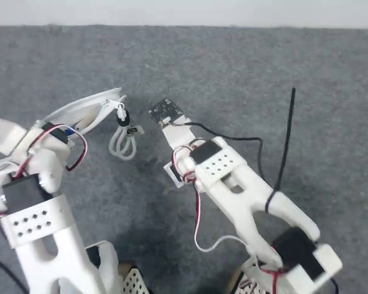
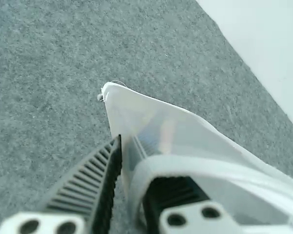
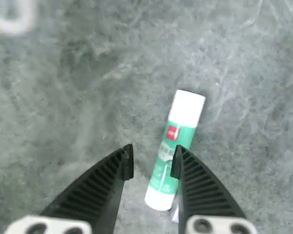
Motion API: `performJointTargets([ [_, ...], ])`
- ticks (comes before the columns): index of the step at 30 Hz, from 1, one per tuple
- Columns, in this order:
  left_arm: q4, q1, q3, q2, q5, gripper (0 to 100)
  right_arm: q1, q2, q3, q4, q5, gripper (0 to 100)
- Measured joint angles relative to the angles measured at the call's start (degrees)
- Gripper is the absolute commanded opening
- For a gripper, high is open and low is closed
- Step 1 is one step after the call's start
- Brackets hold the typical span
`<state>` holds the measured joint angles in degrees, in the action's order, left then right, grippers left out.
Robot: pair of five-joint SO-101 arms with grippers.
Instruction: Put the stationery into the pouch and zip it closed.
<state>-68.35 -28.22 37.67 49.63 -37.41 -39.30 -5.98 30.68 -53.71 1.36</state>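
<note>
Grey fuzzy fabric covers the whole worktop. Starting at the left of the high view, the left gripper is clamped on the pouch, a see-through whitish thing held up around 10 o'clock over the worktop. From the left wrist camera you can see one black ribbed finger outside the pouch wall and the other one behind the plastic, so the wall is pinched between them.

At roughly 4 o'clock from the pouch, a white cord loop dangles from the pouch's corner.

Moving right, the right arm sits mid-worktop, angled toward about 11 o'clock. The right gripper has its fingers apart. The glue stick (green body, white ends) lies on the fabric between the fingertips, just beside one finger. Can't tell if it's actually touching. So the glue stick is out on the worktop, not in the pouch.

Further right, at about 3 o'clock, a black cable sticks up from the right arm.
</note>
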Motion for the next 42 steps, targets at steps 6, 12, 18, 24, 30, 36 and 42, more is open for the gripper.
performJointTargets([
  [6,0.00,0.00,0.00,0.00,0.00,1,2.99,8.18,-5.71,0.00,0.00,13.2],
  [12,0.00,0.00,0.00,0.00,0.00,1,3.16,15.74,-10.20,0.00,0.00,13.0],
  [18,0.00,0.00,0.00,0.00,0.00,1,3.34,21.80,-13.71,0.00,0.00,13.0],
  [24,0.00,0.00,0.00,0.00,0.00,1,3.43,23.21,-14.95,-0.70,0.00,0.1],
  [30,0.00,0.00,0.00,0.00,0.00,1,3.16,23.30,-18.02,-7.03,0.00,0.7],
  [36,0.00,0.00,0.00,0.00,0.00,1,3.16,23.30,-22.95,-15.12,0.00,0.7],
  [42,0.00,0.00,0.00,0.00,0.00,1,3.16,23.30,-31.65,-26.73,0.00,0.7],
])
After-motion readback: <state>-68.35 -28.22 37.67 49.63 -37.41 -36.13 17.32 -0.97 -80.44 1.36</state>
